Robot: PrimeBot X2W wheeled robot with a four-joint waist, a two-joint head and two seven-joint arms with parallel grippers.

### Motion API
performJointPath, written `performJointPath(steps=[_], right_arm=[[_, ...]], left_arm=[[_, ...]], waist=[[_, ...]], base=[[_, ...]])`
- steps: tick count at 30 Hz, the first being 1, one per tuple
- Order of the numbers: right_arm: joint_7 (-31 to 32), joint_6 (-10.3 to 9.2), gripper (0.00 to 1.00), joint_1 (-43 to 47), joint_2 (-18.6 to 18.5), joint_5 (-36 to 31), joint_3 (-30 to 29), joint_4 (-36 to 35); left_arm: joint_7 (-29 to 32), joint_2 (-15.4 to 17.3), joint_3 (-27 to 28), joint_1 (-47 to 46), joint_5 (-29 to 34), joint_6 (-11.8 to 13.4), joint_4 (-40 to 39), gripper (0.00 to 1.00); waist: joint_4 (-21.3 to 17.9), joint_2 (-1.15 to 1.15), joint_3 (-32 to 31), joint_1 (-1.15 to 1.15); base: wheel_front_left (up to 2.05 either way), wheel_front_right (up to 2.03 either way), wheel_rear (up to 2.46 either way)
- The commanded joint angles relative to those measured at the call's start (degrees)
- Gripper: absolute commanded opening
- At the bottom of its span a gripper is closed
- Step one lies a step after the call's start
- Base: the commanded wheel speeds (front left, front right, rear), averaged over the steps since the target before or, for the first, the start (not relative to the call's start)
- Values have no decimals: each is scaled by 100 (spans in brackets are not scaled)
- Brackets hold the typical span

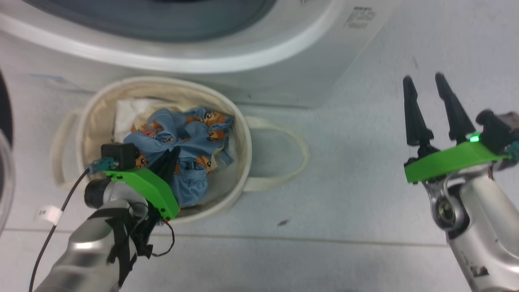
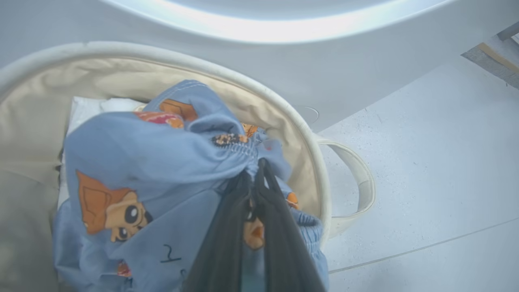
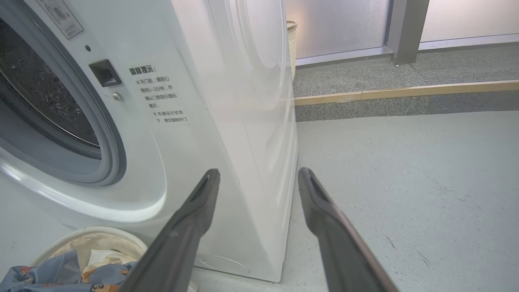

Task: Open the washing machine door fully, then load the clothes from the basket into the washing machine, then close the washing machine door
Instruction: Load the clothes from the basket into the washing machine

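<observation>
The basket [image 1: 243, 134] stands on the pale floor [image 1: 365, 182] directly in front of the washing machine [image 1: 284, 48], near its front panel. The clothes [image 1: 190, 138], a light blue garment printed with orange-brown bears, lie bunched inside the basket on top of a plain white bundle [image 1: 125, 113] at the side towards the machine. The left gripper [image 1: 175, 152] reaches into the basket from above. Its two dark fingers are pressed together and pinch a gathered fold of the garment, as the left wrist view confirms [image 2: 253, 170]. The right gripper [image 1: 423, 79] hangs over bare floor, well apart from the basket, with its fingers spread wide and nothing between them. In the right wrist view it [image 3: 259, 174] points towards the machine's front right corner. That view also shows the round opening uncovered, with the grey rubber gasket [image 3: 109, 162] and the steel drum [image 3: 40, 93] exposed. A strip of black rim at the left edge of the head view appears to be the washing machine door [image 1: 5, 117], swung clear of the opening. One loop handle [image 1: 292, 154] of the basket lies flat on the floor on its right side.
</observation>
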Motion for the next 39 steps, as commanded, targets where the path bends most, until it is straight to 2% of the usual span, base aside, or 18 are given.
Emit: performJointPath(steps=[1, 4, 8, 13, 18, 26, 33, 36, 39], right_arm=[[-70, 1, 100, 244, 3, 41, 34, -86], [-70, 1, 100, 447, 58, 93, 13, 5], [-70, 1, 100, 654, 207, 93, -67, 86], [-70, 1, 100, 828, 369, 107, -61, 114], [-70, 1, 100, 987, 457, 134, -64, 155], [-70, 1, 100, 1203, 501, 164, -128, 175], [-70, 1, 100, 1262, 554, 158, -178, 149], [-70, 1, 100, 1287, 558, 153, -177, 154], [-70, 1, 100, 1313, 549, 149, -178, 161]], left_arm=[[-118, 257, 137, 26, -26, -34, -187, 0], [-154, 344, 202, 155, 60, -34, -459, 0], [-158, 541, 729, 398, 385, -16, -1036, 0], [-160, 686, 1354, 892, 929, 124, -1917, 0], [-160, 810, 1723, 1282, 1287, 214, -2716, 0], [-108, 1100, 2021, 1547, 1341, 352, -3763, 0], [399, 1618, 2252, 1392, 1209, 524, -4763, 0], [584, 1759, 2313, 1302, 1196, 623, -5137, 0], [637, 1769, 2349, 1236, 1197, 725, -5364, 0]], waist=[[139, 0, -506, 1], [219, 0, -826, 1], [277, 0, -1175, 1], [316, 0, -1512, 1], [324, 0, -1779, 1], [245, 0, -2071, 1], [172, 0, -2161, 1], [165, 0, -2163, 1], [168, 0, -2187, 1]], base=[[0, 0, 0], [0, 0, 0], [0, 0, 0], [0, 0, 0], [0, 0, 0], [0, 0, 0], [0, 0, 0], [0, 0, 0], [0, 0, 0]])
